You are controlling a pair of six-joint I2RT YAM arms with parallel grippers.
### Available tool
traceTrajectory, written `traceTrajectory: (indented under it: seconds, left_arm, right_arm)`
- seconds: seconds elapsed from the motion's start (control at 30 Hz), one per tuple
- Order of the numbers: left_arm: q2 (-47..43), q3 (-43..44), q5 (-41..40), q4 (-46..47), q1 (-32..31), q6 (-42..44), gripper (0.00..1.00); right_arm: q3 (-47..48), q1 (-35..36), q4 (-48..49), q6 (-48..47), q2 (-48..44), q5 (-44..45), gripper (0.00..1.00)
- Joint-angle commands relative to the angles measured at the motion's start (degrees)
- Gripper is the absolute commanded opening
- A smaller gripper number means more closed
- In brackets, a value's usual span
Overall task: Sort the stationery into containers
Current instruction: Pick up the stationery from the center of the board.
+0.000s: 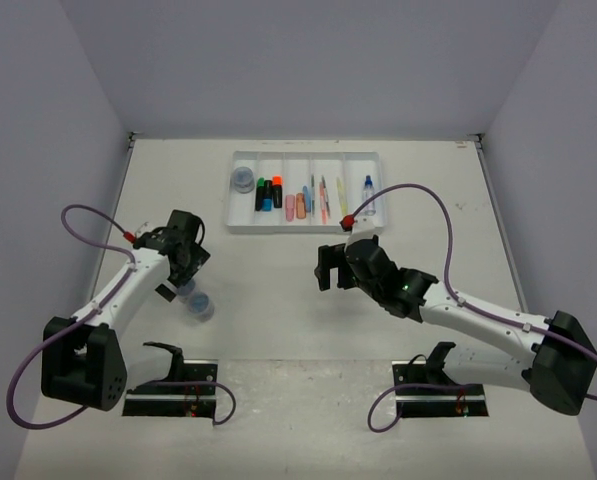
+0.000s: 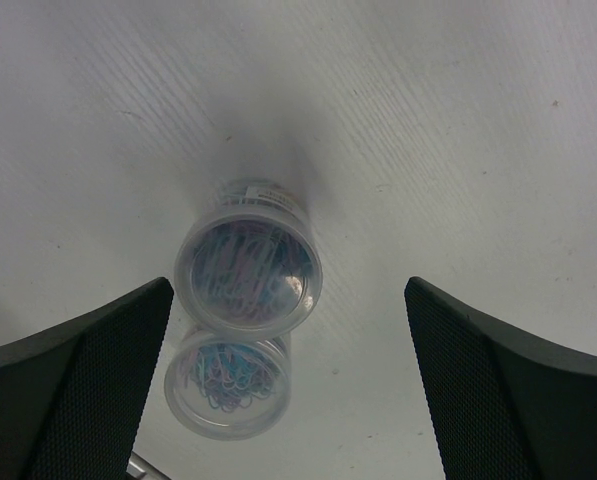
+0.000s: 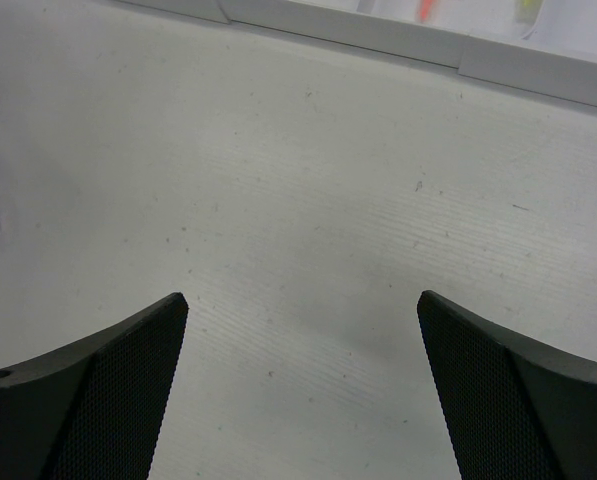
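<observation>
Desk (image 1: 298,340): as far as you can see, only two items are loose on it. The white tray (image 1: 278,229) sits well ahead of both sets of fingers. Right fingers (image 3: 303,297) are spread wide and hold nothing, with bare desk between them and the tray's near wall beyond the tips. Left fingers (image 2: 288,290) are also wide and empty, hovering over the two loose tubs. The far tub (image 2: 248,268) lies between the tips but crowds the left-of-view finger. The near tub (image 2: 226,375) sits behind it, close against that same finger's inner face. The two tubs look to be touching. My read: you're on the approach for a tub pick, late in the job. Next you need to shift the left fingers sideways to centre on the far tub, descend and close without knocking its neighbour. Then carry it to the leftmost compartment, where the third tub (image 1: 243,180) sits. Highlighters (image 1: 270,194), pens (image 1: 324,198) and the blue-capped bottle (image 1: 369,192) are in the tray.
</observation>
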Motion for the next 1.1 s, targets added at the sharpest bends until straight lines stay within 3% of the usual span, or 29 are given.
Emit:
traceTrajectory:
  seconds: [0.0, 0.27, 0.33, 0.43, 0.6, 0.67, 0.83, 1.0, 1.07]
  left_arm:
    - [-0.9, -2.41, -1.71, 1.78, 0.56, -1.0, 0.98]
    - [4.02, -3.59, -1.82, 5.16, 0.48, 0.29, 0.88]
    - [5.51, -3.1, -1.33, 5.8, 0.56, 0.68, 0.7]
    - [5.88, -2.09, -1.99, 6.38, 0.56, 0.53, 0.31]
    - [6.41, 0.5, -4.58, 7.8, 0.65, 0.91, 0.05]
    - [7.66, 2.68, -4.87, 9.14, 0.65, 2.76, 0.01]
    - [8.28, 10.64, 0.59, 13.56, 0.48, 11.8, 0.0]
    - [7.19, 11.89, 12.17, 32.72, 0.18, 24.36, 0.0]
    - [10.69, 14.14, 15.79, 35.95, 0.16, 27.13, 0.0]
  right_arm:
    - [0.62, -0.04, 2.42, -0.31, 0.91, 0.11, 0.99]
    - [0.88, 0.0, 2.51, -0.31, 2.04, -0.07, 0.99]
    - [1.09, -0.02, 2.4, -0.4, 2.47, -0.07, 0.99]
    - [1.23, -0.01, 2.41, -0.4, 2.98, -0.14, 0.99]
    - [1.58, -0.09, 2.34, -0.57, 3.54, -0.24, 0.99]
    - [1.74, -0.07, 2.26, -0.58, 3.95, -0.26, 0.99]
    - [1.67, 0.0, 2.07, -0.49, 3.59, 0.11, 0.99]
    - [1.5, 0.0, 2.07, -0.49, 3.34, 0.2, 0.99]
    - [1.58, -0.04, 2.02, -0.49, 3.42, 0.28, 0.99]
